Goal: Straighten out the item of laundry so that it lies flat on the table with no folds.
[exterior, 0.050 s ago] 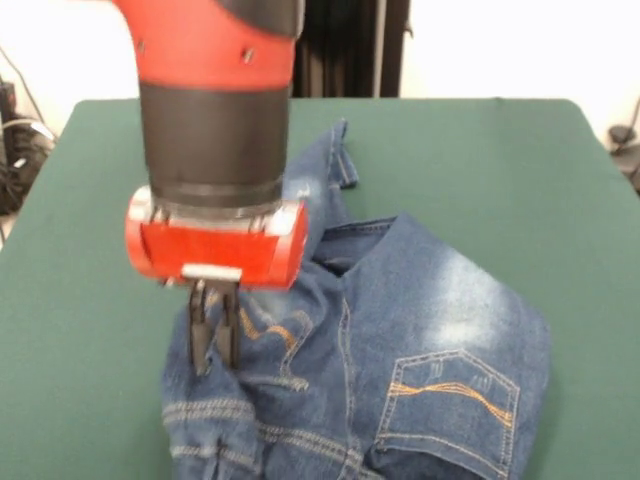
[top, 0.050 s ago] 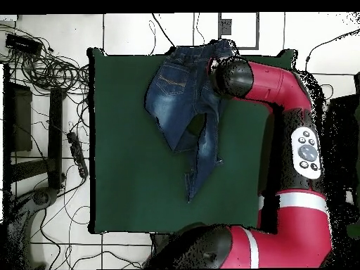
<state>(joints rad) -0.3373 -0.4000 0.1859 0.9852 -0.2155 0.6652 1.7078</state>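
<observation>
The gripper (exterior, 0.050 s ago: pixel 214 340) hangs with its two dark fingers (exterior, 0.050 s ago: pixel 198 335) close together, tips down in a bunched fold of the jeans (exterior, 0.050 s ago: pixel 400 330); whether they pinch cloth I cannot tell. The jeans lie crumpled near one end of the green table (exterior, 0.050 s ago: pixel 90 300), back pocket up, legs trailing toward the table's middle. Cables (top, 0.050 s ago: pixel 42 67) tangle on the floor beside it.

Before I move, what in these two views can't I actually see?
- Front view: the bottom edge cuts off the jeans.
- Overhead view: the arm covers the end effector and the denim beneath it.
- Front view: contact between the close-set fingers and cloth can't be judged.
</observation>
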